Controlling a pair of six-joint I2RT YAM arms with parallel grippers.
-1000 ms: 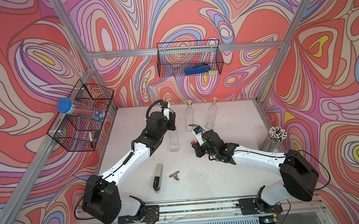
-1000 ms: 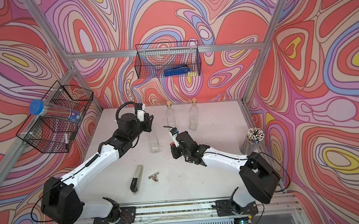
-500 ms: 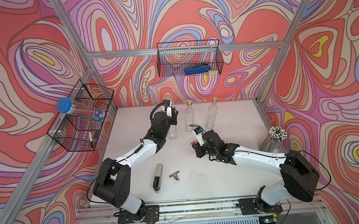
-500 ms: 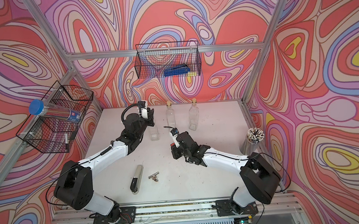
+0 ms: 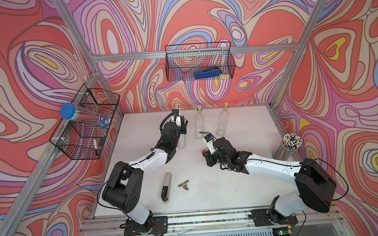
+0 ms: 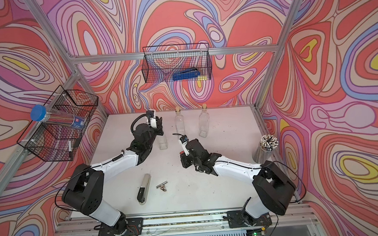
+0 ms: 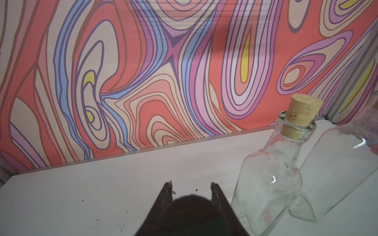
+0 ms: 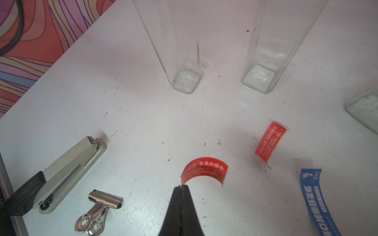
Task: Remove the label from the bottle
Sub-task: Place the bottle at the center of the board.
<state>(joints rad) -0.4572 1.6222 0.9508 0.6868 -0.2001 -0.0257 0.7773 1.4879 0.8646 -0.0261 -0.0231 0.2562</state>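
Observation:
My left gripper (image 5: 179, 129) is near the back of the table, shut on the top of a clear glass bottle (image 5: 181, 143) that stands upright under it. In the left wrist view the bottle's dark top fills the gap between the fingers (image 7: 168, 190). My right gripper (image 8: 180, 186) hangs low over the table's middle, shut on one edge of a curled red label (image 8: 204, 170). The rest of the label arcs free above the table. The held bottle's base (image 8: 186, 81) also shows in the right wrist view.
Two corked glass bottles (image 5: 199, 127) (image 5: 223, 123) stand at the back. Another red label (image 8: 270, 143) and a blue label (image 8: 315, 202) lie loose on the table. A stapler (image 5: 166, 187) and binder clip (image 5: 183, 184) lie in front. A cup of sticks (image 5: 289, 143) stands right.
My left arm has stretched toward the back wall, taking the bottle with it. The right arm and its red label have stayed where they were.

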